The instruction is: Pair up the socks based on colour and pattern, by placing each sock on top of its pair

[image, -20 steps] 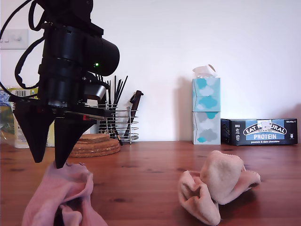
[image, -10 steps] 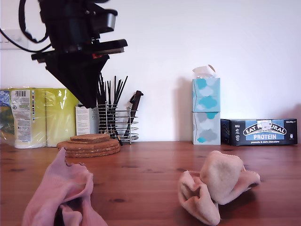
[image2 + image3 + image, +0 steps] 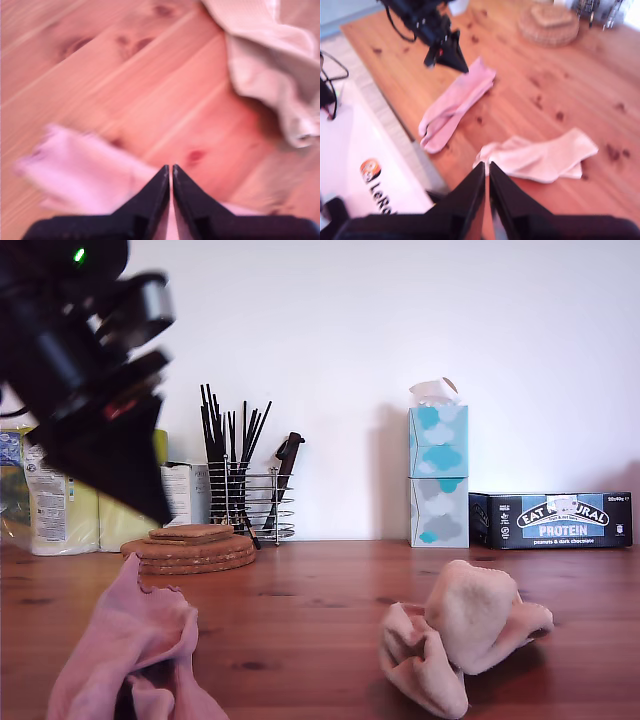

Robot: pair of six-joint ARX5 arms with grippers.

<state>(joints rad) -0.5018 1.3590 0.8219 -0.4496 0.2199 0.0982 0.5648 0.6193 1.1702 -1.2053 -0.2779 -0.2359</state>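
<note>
At the upper left of the exterior view hangs my first gripper (image 3: 158,512), a blurred dark wedge well above the table (image 3: 320,590). Its own wrist view shows the two black fingers (image 3: 155,192) drawn together with only a thin slit between the tips, and nothing clamped there.

Below it, at the lower left of the frame, lie the pink socks (image 3: 130,640). They are dusty pink, soft and rumpled, with a wavy edge at the top. In the second wrist view they lie one on the other, and their long axis runs from the lower left of that frame up to the right. The lower ends split apart a little, and the upper end lies just under my first gripper.

Behind them, near the wall, sit a stack of cork mats (image 3: 195,548) and a wire rack (image 3: 250,502) with dark sticks in it.

Right of centre lie the cream socks (image 3: 460,630), peach-cream and bunched in a heap with one rounded lobe standing up. From the second wrist view they look flatter, with the long axis nearly level across the frame and rising slightly to the right. They are well apart from the pink pair. A ribbed band shows in the first wrist view.

Behind the cream socks stand two stacked tissue boxes (image 3: 438,475) and a dark protein bar box (image 3: 555,520).

My second gripper (image 3: 486,165) appears only in its own view — held high over the table's edge near the cream socks, its fingers pressed together and empty.
</note>
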